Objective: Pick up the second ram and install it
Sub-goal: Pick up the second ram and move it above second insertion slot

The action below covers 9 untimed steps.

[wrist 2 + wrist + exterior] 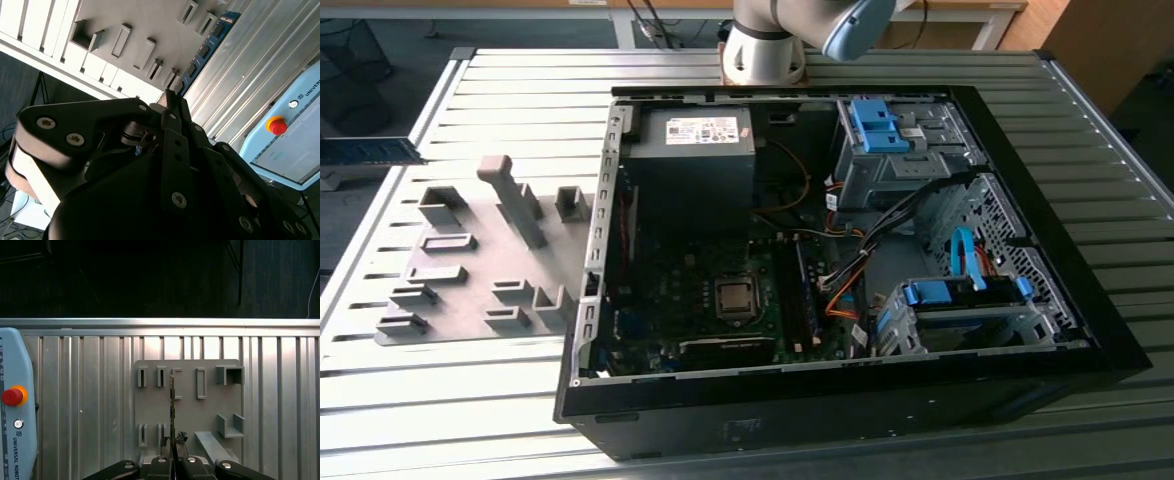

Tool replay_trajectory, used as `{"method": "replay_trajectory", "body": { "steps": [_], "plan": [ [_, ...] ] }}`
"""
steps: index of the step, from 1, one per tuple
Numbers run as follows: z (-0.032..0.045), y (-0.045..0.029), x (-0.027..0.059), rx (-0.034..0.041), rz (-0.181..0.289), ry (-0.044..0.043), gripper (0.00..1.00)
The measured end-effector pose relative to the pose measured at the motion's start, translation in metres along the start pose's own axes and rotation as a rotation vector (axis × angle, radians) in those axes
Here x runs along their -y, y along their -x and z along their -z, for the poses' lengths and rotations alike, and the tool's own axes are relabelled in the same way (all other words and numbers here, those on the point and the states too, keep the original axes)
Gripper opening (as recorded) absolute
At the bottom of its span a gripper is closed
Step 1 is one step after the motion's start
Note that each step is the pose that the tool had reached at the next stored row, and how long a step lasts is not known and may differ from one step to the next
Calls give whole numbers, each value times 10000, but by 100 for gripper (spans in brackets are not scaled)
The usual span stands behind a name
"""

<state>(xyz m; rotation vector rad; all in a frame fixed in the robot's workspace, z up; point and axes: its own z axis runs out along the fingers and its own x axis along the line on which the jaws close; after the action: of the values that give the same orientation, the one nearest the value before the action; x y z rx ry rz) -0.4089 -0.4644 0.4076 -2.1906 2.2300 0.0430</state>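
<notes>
Fingers [174,132] of the gripper [172,444] are seen pinched shut on one end of the blue ram stick [172,405], which is held free of the slots of the grey holder [187,407] on the ribbed metal table [90,390]. In the exterior view the stick [367,150] is found at the far left edge, left of the holder [467,270] and well apart from the open computer case [787,412] on the right. A light-blue control box [15,440] with a red button [12,396] is seen to one side of the holder.
</notes>
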Motion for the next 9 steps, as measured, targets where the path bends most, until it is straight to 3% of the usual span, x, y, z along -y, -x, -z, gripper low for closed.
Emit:
{"method": "replay_trajectory", "body": {
  "steps": [4,9],
  "plan": [
    [3,0,12,-2,2,3,14],
    [2,2,89,0,0,0,14]
  ]
}}
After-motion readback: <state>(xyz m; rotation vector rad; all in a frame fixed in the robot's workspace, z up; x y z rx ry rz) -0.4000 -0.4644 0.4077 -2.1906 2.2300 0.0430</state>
